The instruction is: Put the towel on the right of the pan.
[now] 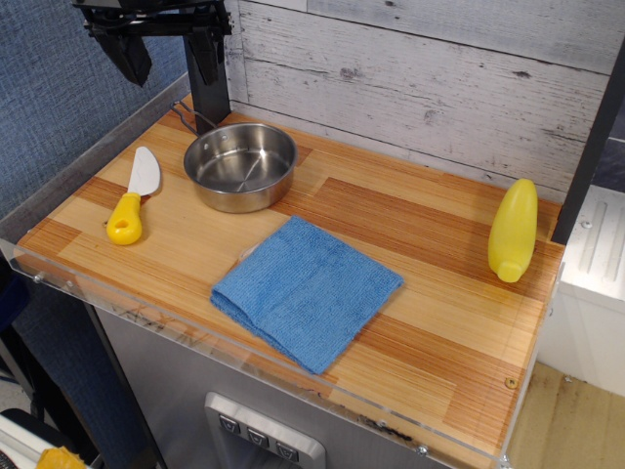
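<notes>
Up high at the back, the tool [166,54] hangs open and empty above the pan [240,166], while the towel [306,290] lies flat near the front of the surface [430,322], between a yellow-handled spatula [132,200] and a yellow bottle [514,230].

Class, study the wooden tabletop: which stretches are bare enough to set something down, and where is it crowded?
Bare wood runs between the pan and the yellow bottle, and along the front right beyond the blue towel. The back left is crowded: spatula, pan, and gripper overhead.
</notes>
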